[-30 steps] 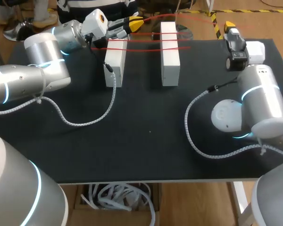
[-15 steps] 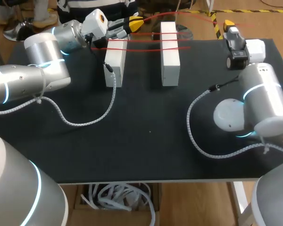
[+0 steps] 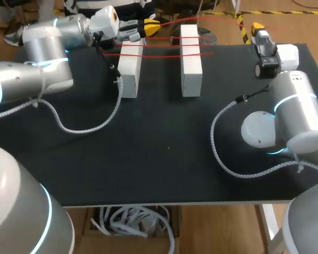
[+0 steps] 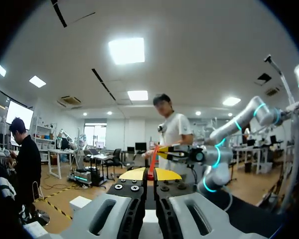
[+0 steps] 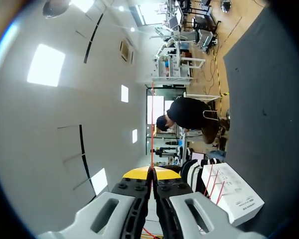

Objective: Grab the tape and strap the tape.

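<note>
Tape, thin and red, is strung in several strands between two white blocks at the far side of your black counter. The strands cross the gap from the left block to the right block, and both blocks stand upright and well apart. Another strand leaves the yellow tips of your left end effector, which sits at the far end of the left block, and runs off toward the far right corner. In the left wrist view, that end effector has its fingers pressed close together, with a short piece of the red tape pinched between the yellow tips. Your right end effector is at the far right corner of the counter, well away from both blocks. In the right wrist view, its fingers are likewise closed tight, and a fine red line of tape runs straight out from between the tips. Beside them you can see one white block with red strands across it. A grey coiled cable from the right arm lies looped on the counter on the right side.
</note>
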Robot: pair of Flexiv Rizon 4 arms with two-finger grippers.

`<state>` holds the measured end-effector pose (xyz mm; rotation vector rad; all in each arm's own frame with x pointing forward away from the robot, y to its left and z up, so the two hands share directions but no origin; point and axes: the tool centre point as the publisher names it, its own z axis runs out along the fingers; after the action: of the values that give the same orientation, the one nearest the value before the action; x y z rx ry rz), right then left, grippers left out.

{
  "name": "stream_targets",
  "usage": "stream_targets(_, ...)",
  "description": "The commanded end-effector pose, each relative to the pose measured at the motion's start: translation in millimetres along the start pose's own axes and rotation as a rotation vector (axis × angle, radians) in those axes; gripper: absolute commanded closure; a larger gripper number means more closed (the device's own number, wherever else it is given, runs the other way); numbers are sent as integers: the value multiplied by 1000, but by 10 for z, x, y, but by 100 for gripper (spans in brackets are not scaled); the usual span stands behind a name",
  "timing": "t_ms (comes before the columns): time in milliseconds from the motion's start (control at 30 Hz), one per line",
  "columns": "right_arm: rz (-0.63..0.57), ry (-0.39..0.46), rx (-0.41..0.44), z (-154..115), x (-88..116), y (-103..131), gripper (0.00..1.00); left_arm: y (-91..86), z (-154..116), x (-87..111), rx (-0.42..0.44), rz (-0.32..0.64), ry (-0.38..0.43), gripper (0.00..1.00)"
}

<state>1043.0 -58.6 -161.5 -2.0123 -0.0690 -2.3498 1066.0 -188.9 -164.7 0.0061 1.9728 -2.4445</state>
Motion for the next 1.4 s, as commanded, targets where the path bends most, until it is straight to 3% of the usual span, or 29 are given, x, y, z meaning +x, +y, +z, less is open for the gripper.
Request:
stream_targets(33,-1,-3,1,5,11,3,100,-192,40,135,-367,-10,-53,100)
stream_targets(267,-1,-3,1,5,11,3,100,-164,160,212,-480,-42,-26,100)
stream_targets(667,-1,-3,1,5,11,3,100,-159,308,249,-671,7,29,100)
stream_targets(833,-1,-3,1,5,11,3,100,-247,372,228,-672,116,41,100)
stream_targets(1367,-1,-3,1,5,11,3,100,-247,372,228,-672,116,41,100)
stream_targets(1400,-1,-3,1,5,11,3,100,-243,386,236,-717,115,35,100)
